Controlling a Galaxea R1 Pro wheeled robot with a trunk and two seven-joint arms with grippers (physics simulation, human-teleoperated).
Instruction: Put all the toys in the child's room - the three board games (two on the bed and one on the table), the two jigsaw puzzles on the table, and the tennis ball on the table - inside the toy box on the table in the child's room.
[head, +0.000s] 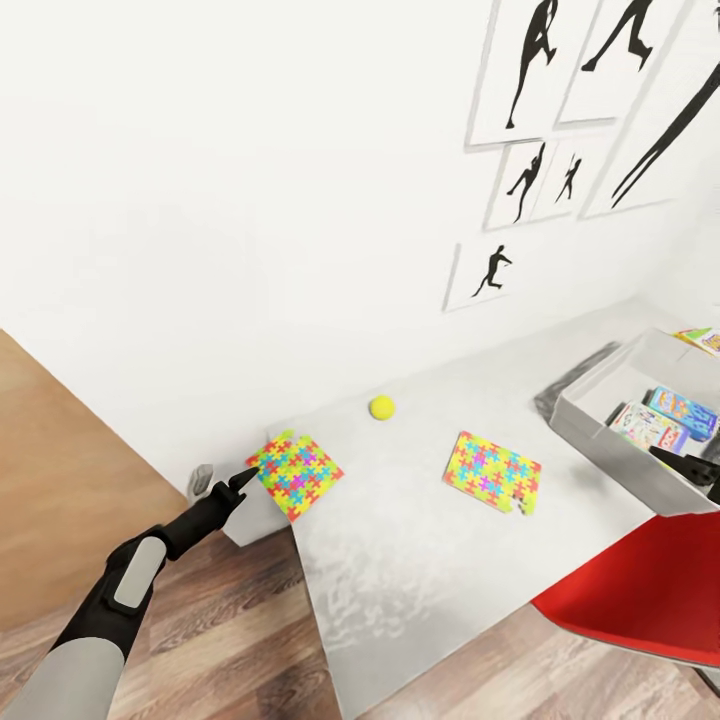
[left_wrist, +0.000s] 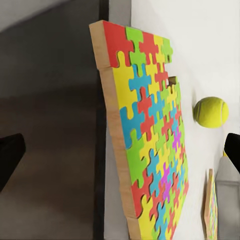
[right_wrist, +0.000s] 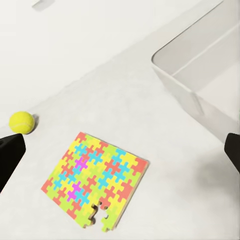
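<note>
Two jigsaw puzzles are seen on the white table (head: 400, 560), and the nearer one (head: 295, 473) lies at the table's back left corner, overhanging the edge slightly. The left gripper (head: 243, 478) is held just at that puzzle's outer edge, at table height; from the head view contact cannot be confirmed. In the left wrist view the same puzzle (left_wrist: 150, 140) is framed between the two dark fingertips (left_wrist: 10, 157), which stand wide apart at the picture's sides, so the gripper is spread and nothing is clasped; the puzzle's wooden edge faces the camera. Farther along the table the second puzzle (head: 492, 472) lies flat, well apart from the first, with a piece missing at one corner. It is shown from above in the right wrist view (right_wrist: 95, 180), between the right gripper's parted fingertips (right_wrist: 10, 155), which hang above it without touching. The right gripper (head: 690, 468) is partly seen at the head view's right edge, above a red chair (head: 640, 590). Beyond both puzzles, near the wall, the tennis ball (head: 382, 407) rests on the table. At the far right the grey toy box (head: 590, 420) stands on the table, with board games (head: 665, 417) already lying inside it.
</note>
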